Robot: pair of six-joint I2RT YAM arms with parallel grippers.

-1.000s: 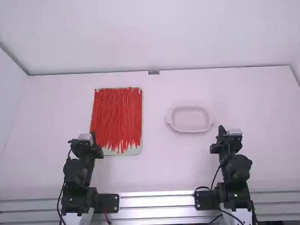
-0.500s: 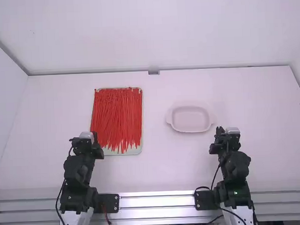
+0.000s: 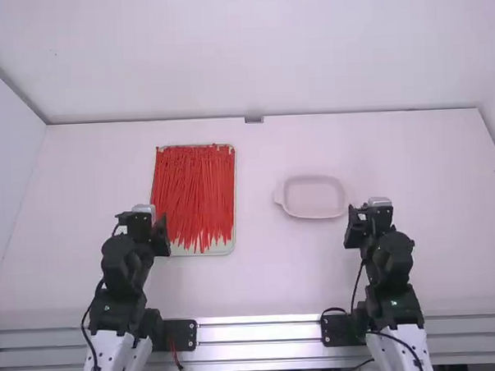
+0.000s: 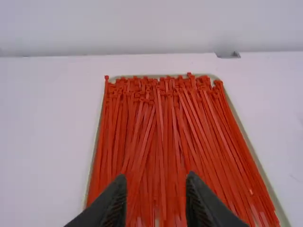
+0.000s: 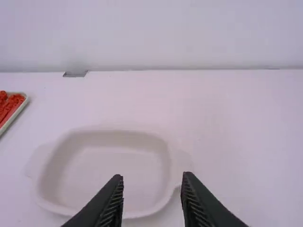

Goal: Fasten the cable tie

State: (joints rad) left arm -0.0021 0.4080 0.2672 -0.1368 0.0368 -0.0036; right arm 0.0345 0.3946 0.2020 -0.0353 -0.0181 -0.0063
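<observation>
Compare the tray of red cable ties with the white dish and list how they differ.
The tray is a flat rectangle; the dish is rounded, with a small tab at each end.
The tray is packed with red cable ties; the dish holds nothing.
The tray is the larger and longer of the two, and lies left of the dish.
Both rest flat on the white table, apart from each other.

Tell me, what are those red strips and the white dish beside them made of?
The red cable ties look like flexible plastic, probably nylon: thin, evenly coloured strips. The white dish looks like matte plastic or ceramic; its smooth rounded rim leaves that open.
</observation>
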